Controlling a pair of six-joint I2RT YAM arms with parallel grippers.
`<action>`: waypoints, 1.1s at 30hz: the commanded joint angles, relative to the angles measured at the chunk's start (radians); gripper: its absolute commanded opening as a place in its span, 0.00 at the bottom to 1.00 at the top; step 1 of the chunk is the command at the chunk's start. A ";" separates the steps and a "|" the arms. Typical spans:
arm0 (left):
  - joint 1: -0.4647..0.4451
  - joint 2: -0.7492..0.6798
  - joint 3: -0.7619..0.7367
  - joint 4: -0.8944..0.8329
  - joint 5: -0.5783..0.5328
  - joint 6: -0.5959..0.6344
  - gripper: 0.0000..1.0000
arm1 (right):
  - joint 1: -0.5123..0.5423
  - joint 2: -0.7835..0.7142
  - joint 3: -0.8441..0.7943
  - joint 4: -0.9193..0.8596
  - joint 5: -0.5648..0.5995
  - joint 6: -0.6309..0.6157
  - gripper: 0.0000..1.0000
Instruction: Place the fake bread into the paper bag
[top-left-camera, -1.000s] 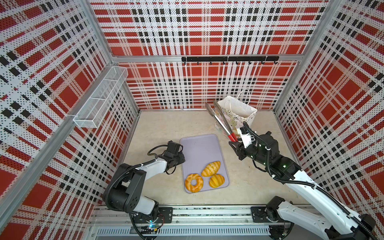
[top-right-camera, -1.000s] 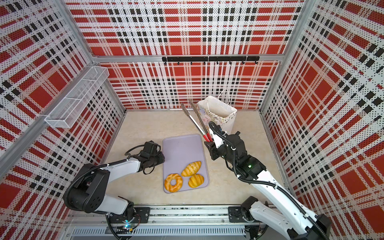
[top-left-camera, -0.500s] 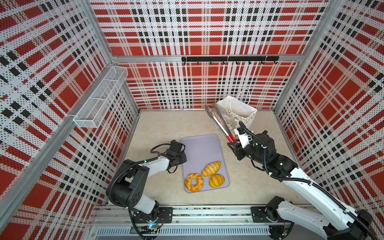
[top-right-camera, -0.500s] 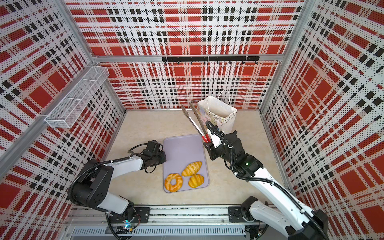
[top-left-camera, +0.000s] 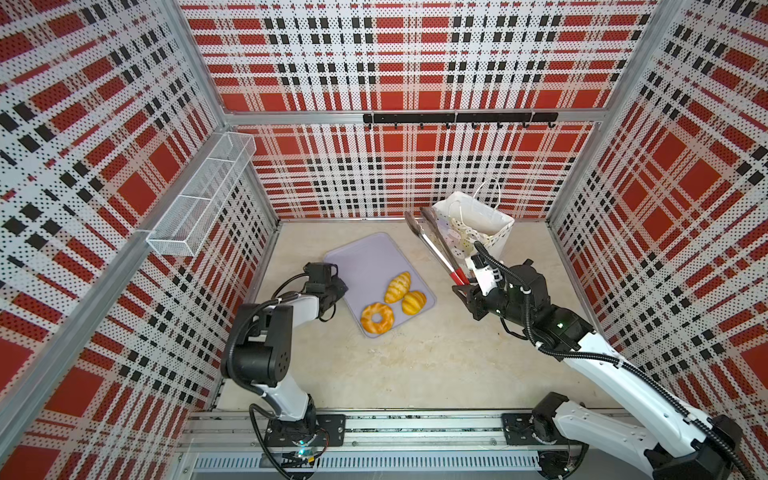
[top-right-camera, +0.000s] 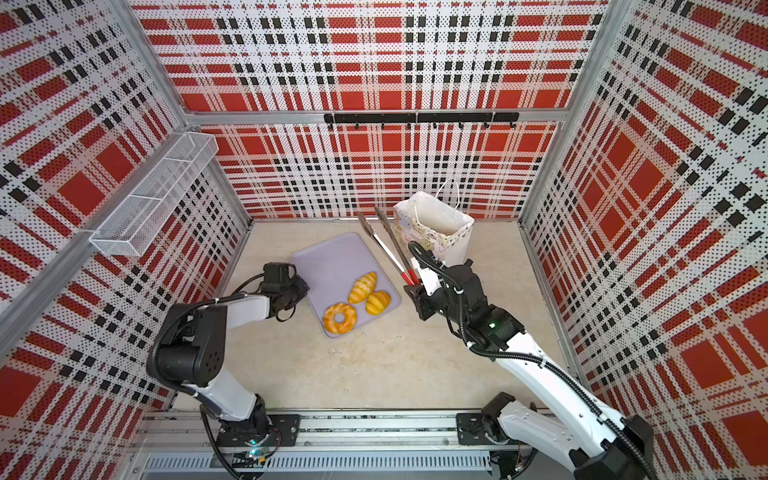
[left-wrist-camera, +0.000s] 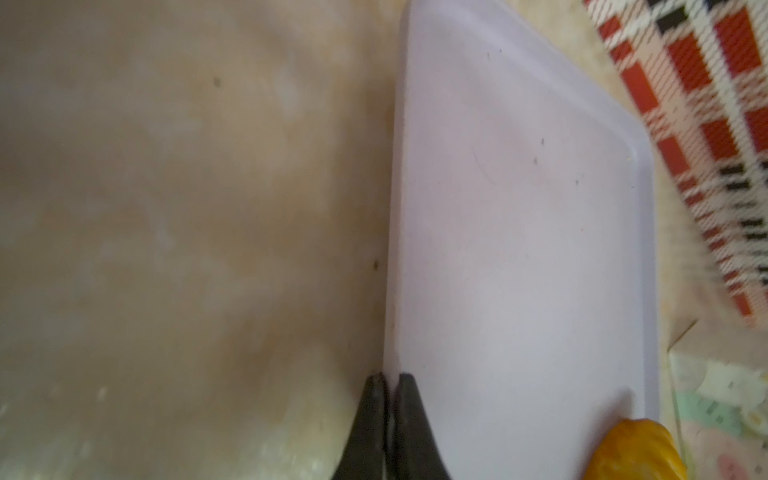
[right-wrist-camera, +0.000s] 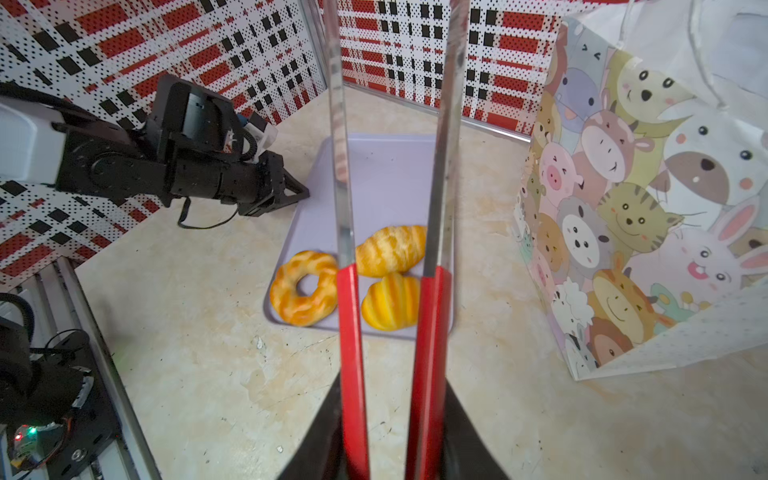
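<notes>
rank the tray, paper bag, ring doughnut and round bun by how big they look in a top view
tray
paper bag (taller, so nearer the camera)
ring doughnut
round bun, only slightly smaller

Enclosure walls (top-left-camera: 415, 62): perforated panels, red, black and white plaid. Floor (top-left-camera: 415, 365): mottled beige, stone-like. Wire basket (top-left-camera: 199, 195) on left wall; black hook rail (top-left-camera: 457, 117) on back wall.
</notes>
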 joint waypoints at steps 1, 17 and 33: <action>0.034 0.071 0.122 0.175 0.039 -0.094 0.00 | -0.004 0.005 0.041 0.014 -0.014 -0.022 0.30; 0.079 0.087 0.119 0.154 0.092 -0.063 0.57 | -0.004 0.044 0.068 -0.031 -0.035 0.003 0.30; -0.012 -0.650 -0.104 -0.281 0.235 0.195 0.98 | 0.130 0.205 0.133 -0.334 0.319 -0.136 0.31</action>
